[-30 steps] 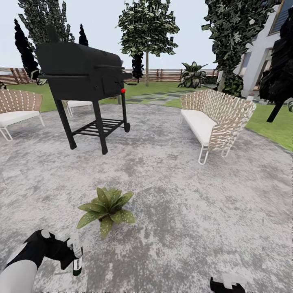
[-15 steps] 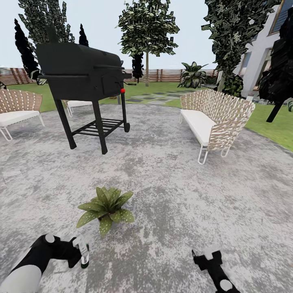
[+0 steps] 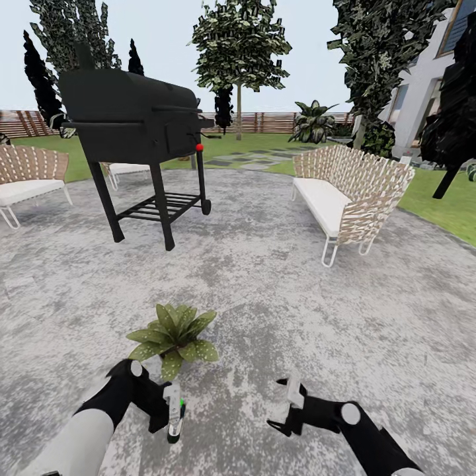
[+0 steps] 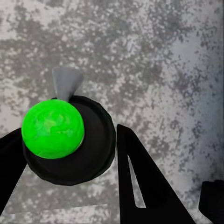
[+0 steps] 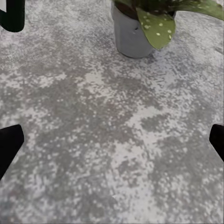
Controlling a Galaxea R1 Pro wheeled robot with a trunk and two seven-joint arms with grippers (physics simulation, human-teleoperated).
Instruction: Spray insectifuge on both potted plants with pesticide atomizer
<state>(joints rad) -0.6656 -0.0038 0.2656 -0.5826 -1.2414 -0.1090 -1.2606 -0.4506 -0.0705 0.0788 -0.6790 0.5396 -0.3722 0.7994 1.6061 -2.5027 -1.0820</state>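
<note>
Left tool (image 3: pixel 173 418): closed on the small dark green spray bottle w/ pale grey-white nozzle head, i.e. the pesticide atomizer (image 3: pixel 174 412). Bottle held upright, clear of the mottled grey paved patio (image 3: pixel 277 297). In left wrist view the atomizer (image 4: pixel 65 140) is seen from above: dark round body, bright green cap, grey nozzle tip, black fingers either side.

Right tool (image 3: pixel 285 406): open, empty, black fingers spread; in right wrist view its dark fingertips (image 5: pixel 9 144) stand wide apart over bare paving. Well apart from the left tool, same distance ahead of the robot.

Potted plant (image 3: pixel 173 336), low rosette of pointed pale-speckled green leaves in a small grey pot: just ahead of the left tool, near it, not touching. Right wrist view shows its grey pot (image 5: pixel 131 37) and one speckled leaf ahead of the right tool.

Progress, est.: pick-up done, atomizer in hand. Approach to plant no. 1 looks about complete. No spray or coating visible on the leaves; cannot tell if any spraying is done. Second plant not located in these views. Left to do, by judgement: aim nozzle at this plant, spray to full cover, then find and cover plant no. 2.

Other items beyond: black barbecue grill on legs (image 3: pixel 135 125), woven wicker sofa w/ white cushion (image 3: pixel 347 192).
</note>
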